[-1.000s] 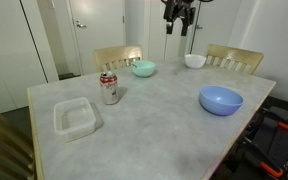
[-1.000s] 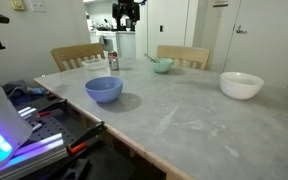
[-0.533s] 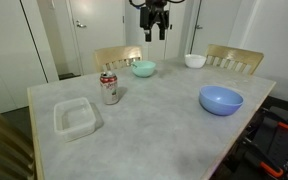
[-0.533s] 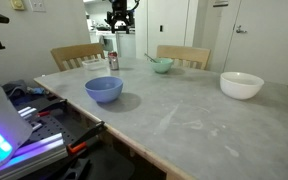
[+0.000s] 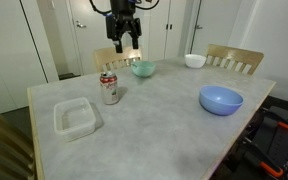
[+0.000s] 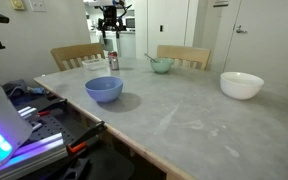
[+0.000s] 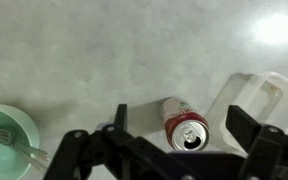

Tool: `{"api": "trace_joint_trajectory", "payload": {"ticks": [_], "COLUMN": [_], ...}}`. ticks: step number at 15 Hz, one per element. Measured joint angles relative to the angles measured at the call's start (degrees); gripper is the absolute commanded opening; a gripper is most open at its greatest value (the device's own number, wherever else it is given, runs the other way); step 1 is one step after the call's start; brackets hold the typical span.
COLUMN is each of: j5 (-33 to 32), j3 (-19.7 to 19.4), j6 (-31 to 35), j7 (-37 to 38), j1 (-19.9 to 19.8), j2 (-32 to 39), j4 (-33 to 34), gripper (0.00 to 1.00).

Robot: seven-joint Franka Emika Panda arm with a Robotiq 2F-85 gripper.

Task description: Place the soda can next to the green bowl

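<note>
A pale grey, stone-patterned table point(image 5: 154, 130) fills the room, with wooden chairs at its far side and white doors behind. The soda can point(image 5: 108, 88) stands upright on the left part of the table, clear of everything. A clear plastic box point(image 5: 76, 118) sits nearer and to its left. The green bowl point(image 5: 144, 68) is farther back and to the can's right, near it but well short of touching. What looks like a fork point(image 7: 14, 140) lies in that bowl. A white bowl point(image 5: 195, 61) sits at the far right and a blue bowl point(image 5: 221, 100) at the near right.

The gripper point(image 5: 124, 54) hangs in the air above the far left of the table, over the can. It holds nothing. In the wrist view its two fingers point(image 7: 120, 115) are spread wide, with the can's top showing between them far below.

I'd expect the can to be light, though I can't tell whether it is full. Its thin metal wall would dent under a hard squeeze, and its smooth round side could slip or twist in the jaws. It is tall for its base, so a nudge from one finger could topple it. The sensible hold is from above with a finger on each side of the body, around the upper half. The squeeze should be firm but gentle, and the can kept upright.
</note>
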Motion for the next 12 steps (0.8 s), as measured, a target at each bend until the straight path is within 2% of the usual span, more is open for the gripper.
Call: {"api": "trace_joint_trajectory", "payload": {"ticks": [6,12], "j5": [-0.9,-2.0], "j3": [0.1,0.1], "j6": [0.1,0.1], "j7": [-0.2,-1.7], "j1": [3.2,4.3], "j2": [9.3,17.7], "j4": [7.4,15.3], "gripper": [1.0,1.0]}}
